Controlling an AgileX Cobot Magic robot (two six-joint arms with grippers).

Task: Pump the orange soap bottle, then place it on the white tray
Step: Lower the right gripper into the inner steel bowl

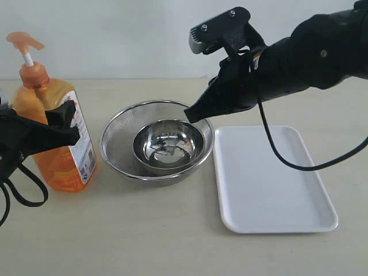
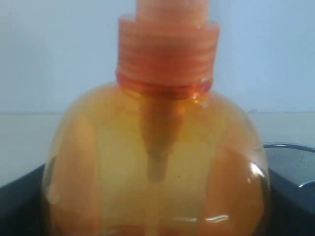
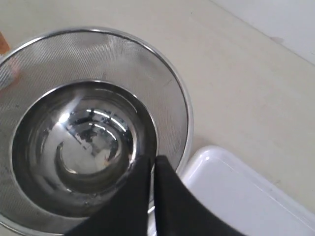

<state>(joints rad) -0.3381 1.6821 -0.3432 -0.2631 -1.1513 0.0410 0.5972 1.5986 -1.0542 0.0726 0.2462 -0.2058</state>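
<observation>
The orange soap bottle [image 1: 54, 144] is held upright above the table at the far left, its pump head [image 1: 24, 41] raised. My left gripper [image 1: 60, 123] is shut on the bottle's body, one black finger crossing its front. In the left wrist view the bottle [image 2: 157, 162] fills the frame beneath its ribbed collar [image 2: 167, 54], with dark fingers [image 2: 19, 201] at both sides. My right gripper [image 1: 188, 115] is shut and holds nothing; it hangs over the mesh bowl's right rim, tip [image 3: 152, 160] pointing down. The white tray [image 1: 270, 178] lies flat at the right, its corner [image 3: 236, 196] also in the right wrist view.
A round steel mesh bowl [image 1: 115, 135] sits between the bottle and the tray, with a smaller shiny steel bowl [image 1: 168, 144] inside it. Its rim [image 3: 184, 103] nearly touches the tray's left edge. A black cable [image 1: 276, 152] from the right arm loops over the tray.
</observation>
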